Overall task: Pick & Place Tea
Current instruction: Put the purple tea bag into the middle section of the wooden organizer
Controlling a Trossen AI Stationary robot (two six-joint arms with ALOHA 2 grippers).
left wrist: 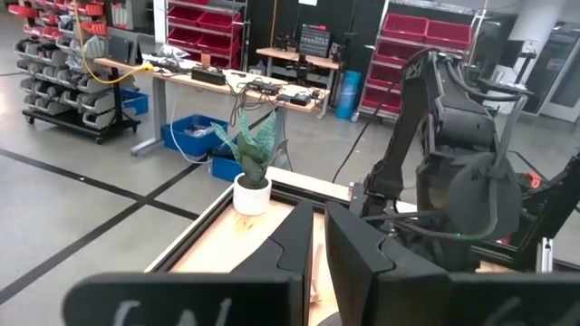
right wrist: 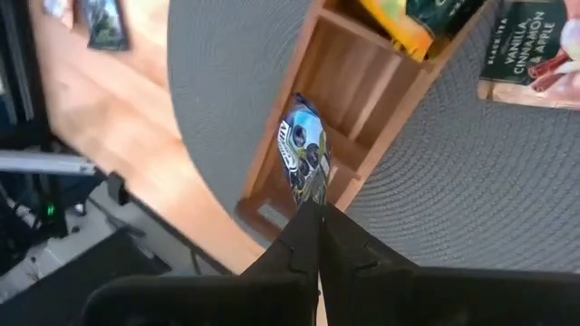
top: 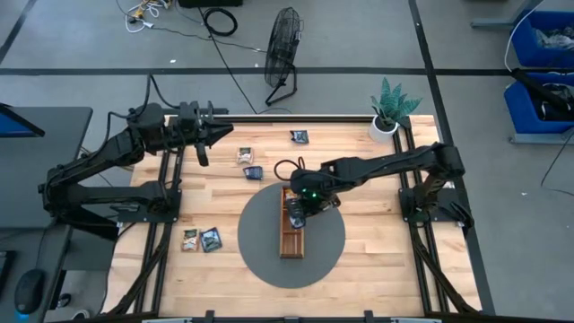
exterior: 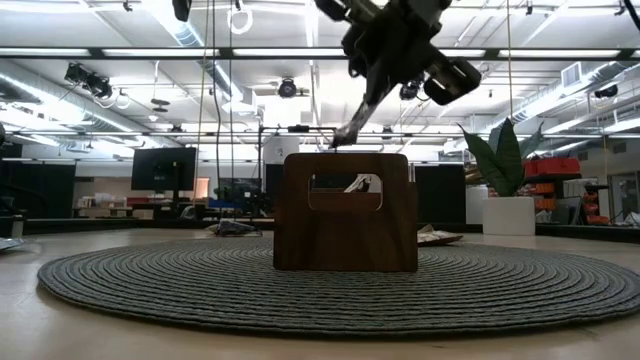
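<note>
I've got the right gripper [right wrist: 313, 213] over the long brown wooden divided tray [top: 292, 235], fingers pinched on a small blue-teal foil tea sachet [right wrist: 304, 149] that hangs above the tray's compartments, not yet let go. The tray sits on the round grey woven mat [top: 260, 256]. At least two sachets, one orange [right wrist: 394, 23], already lie in a compartment at the tray's far end, so I'd call this partway done. Plenty left: a pair of sachets near the left front of the table [top: 201, 240], three more loose toward the back [top: 253, 171]. The left gripper [top: 222, 131] waits raised at the back left, fingers nearly together, holding nothing I can see.
</note>
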